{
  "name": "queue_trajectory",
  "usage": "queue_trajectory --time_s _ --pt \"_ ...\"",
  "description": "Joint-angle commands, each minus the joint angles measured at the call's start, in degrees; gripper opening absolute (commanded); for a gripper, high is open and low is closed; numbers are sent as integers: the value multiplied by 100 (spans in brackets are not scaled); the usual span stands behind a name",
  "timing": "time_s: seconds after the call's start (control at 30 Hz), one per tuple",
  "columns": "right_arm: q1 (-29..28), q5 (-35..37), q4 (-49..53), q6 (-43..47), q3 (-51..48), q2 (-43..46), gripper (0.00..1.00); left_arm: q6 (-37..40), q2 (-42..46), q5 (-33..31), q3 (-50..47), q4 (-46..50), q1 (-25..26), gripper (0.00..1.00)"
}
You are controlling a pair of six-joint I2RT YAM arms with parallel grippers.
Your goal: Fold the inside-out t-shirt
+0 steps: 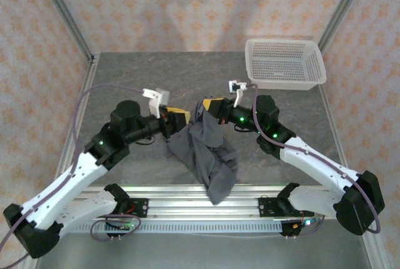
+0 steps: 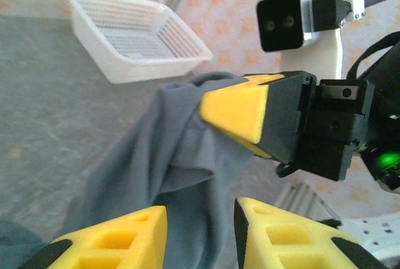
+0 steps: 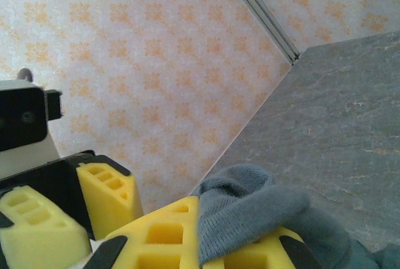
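Inside-out t-shirt [image 1: 209, 150], dark slate grey and wrinkled, hangs in a bunch at the middle of the top external view. Its upper part is lifted between the two arms, and its lower part trails down onto the grey tabletop [image 1: 137, 81] and over the metal rail [image 1: 187, 195] at the near edge. The left gripper [image 1: 185, 117] and the right gripper [image 1: 204, 107] face each other closely at the top of the bunch. A white mesh basket [image 1: 284, 83] stands well apart from them at the far right corner.

From the left wrist, that arm's own yellow fingers [image 2: 106, 241] stand apart at the bottom of the view. Grey cloth shows in the gap between them, and I cannot tell whether either pad touches it. Just beyond, the right gripper's yellow finger [image 2: 240, 109] presses into a fold of the inside-out t-shirt, and the cloth drapes down from it towards the left. The basket lies behind on the tabletop, and the right wrist's camera [image 2: 284, 22] sits above the finger.

From the right wrist, the right gripper is clamped on the shirt: a fold of grey fabric drapes over and beside its two closed yellow fingers [image 3: 165, 234]. The left gripper's fingers [image 3: 106, 194] are just beside it on the left, parted. Patterned wall and bare tabletop lie behind.
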State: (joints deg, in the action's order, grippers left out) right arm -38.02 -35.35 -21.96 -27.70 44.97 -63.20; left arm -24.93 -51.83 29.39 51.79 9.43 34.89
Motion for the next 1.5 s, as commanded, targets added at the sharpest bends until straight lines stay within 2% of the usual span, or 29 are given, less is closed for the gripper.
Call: queue_trajectory --time_s 0.0,0.07,0.17,0.27,0.43,0.5,0.7,0.8,0.87,0.93,0.97,1.0,1.1,1.17,1.27,1.37,1.47 --pt "40 -41 -222 -125 253 32 0 -367 -597 987 443 -290 22 34" --pt "40 -29 -175 -123 271 61 0 -827 -897 1164 549 -498 17 34" --pt "40 -16 -78 -69 284 138 0 -1258 -1033 999 579 -592 3 35" --pt "40 -15 -72 -69 260 185 0 -1421 -1015 805 511 -666 -18 40" --pt "40 -95 -184 -136 257 134 0 -1626 -1092 735 426 -917 -61 40" --pt "40 -112 -242 -178 236 111 0 -1646 -1152 685 433 -935 -63 34" --pt "40 191 49 -73 193 129 0 -1808 -1068 665 424 -948 -109 0" --pt "57 383 95 -21 47 102 0 -1865 -889 634 492 -835 -137 0" --pt "58 452 185 59 -6 72 7 -1962 -794 643 545 -753 -171 0" --pt "58 670 518 260 -6 21 26 -2167 -742 686 584 -751 -240 0" --pt "58 840 723 419 -26 -5 28 -2306 -727 722 618 -758 -275 0" --pt "58 975 845 560 -81 -31 29 -2418 -732 763 663 -756 -313 0" --pt "58 1163 975 1056 -384 -117 17 -2623 -757 797 818 -639 -387 0" --pt "58 1318 1018 1275 -596 -166 17 -2628 -779 771 909 -537 -412 0" --pt "58 1397 1176 1342 -701 -56 29 -2663 -824 712 965 -479 -451 0" --pt "-26 1487 1455 1321 -632 463 37 -2625 -934 578 1092 -173 -487 0" --pt "-617 2076 1531 1842 -574 1107 42 -2599 -988 435 1150 -60 -509 0"
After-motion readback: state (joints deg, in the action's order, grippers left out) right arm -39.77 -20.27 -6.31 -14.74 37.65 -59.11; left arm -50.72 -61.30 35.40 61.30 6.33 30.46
